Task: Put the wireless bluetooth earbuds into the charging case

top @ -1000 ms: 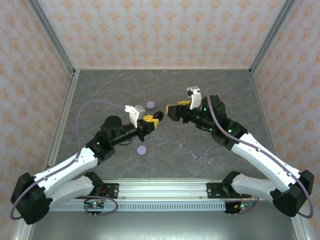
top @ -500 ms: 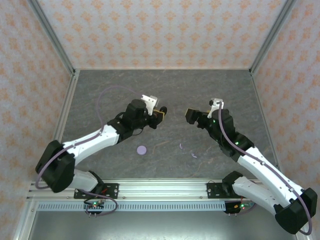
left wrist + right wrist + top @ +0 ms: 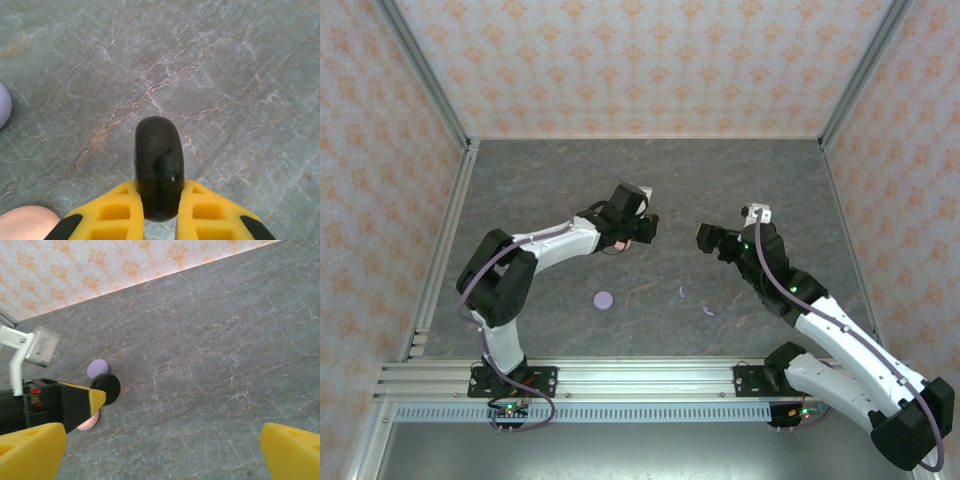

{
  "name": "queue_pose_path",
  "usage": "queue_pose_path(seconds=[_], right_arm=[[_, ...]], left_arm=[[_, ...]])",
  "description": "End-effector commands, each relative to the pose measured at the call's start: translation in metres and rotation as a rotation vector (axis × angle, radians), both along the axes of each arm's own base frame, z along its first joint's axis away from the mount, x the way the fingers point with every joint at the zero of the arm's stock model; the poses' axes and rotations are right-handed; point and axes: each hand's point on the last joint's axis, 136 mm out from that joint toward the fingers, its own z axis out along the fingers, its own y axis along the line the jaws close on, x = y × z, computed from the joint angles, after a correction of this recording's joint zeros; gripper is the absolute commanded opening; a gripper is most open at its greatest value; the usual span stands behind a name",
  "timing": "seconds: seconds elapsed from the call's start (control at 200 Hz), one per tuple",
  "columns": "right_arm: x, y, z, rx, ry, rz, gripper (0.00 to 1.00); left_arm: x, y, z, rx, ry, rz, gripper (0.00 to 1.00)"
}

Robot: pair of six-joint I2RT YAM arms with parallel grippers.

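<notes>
Grey marble table (image 3: 540, 190), left gripper (image 3: 642, 228) at centre with black case (image 3: 650, 229) at its tip, pink case (image 3: 617, 244) just beside it, right gripper (image 3: 708, 238) opposite and apart, lavender case (image 3: 604, 299) lying nearer the bases, two lavender earbuds (image 3: 682, 293) on the table near the right arm

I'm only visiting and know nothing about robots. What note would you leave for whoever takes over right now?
Left gripper: shut on a black round case, held edge-on.
Right gripper: open, empty.
Near lavender case, with two small lavender earbuds loose to its right; far lavender case and pink case by the left gripper.
Done: no earbud seen seated.
Left: put earbuds into a case.
</notes>
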Motion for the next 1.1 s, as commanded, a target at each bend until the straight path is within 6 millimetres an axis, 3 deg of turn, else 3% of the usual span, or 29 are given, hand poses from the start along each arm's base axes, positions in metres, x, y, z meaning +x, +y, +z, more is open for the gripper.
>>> queue_pose_path(seconds=[0.0,0.345,0.561,0.736,0.771,0.906,1.096], right_arm=[[-0.003,-0.01,-0.009,-0.044,0.009,-0.027,0.99],[-0.003,-0.012,-0.014,-0.065,0.019,-0.033,0.99],[-0.002,-0.01,-0.015,-0.071,0.023,-0.018,0.99],[-0.005,0.004,-0.015,-0.065,0.031,0.068,0.99],[-0.005,0.007,-0.015,-0.063,0.036,0.081,0.99],[-0.006,0.016,-0.02,-0.068,0.074,0.129,0.99],[-0.008,0.043,-0.016,0.009,0.08,0.25,0.99]], left_arm=[[0.012,0.001,0.0,0.001,0.023,0.036,0.04],[0.012,-0.009,-0.039,-0.033,0.137,0.042,0.05],[0.006,-0.004,-0.041,-0.031,0.15,0.051,0.31],[0.007,0.005,-0.021,-0.011,0.097,0.049,0.51],[0.007,0.007,-0.004,-0.023,0.066,0.051,0.53],[0.004,0.018,0.026,-0.037,0.004,0.068,0.59],[-0.004,0.044,0.057,-0.051,-0.063,0.111,0.65]])
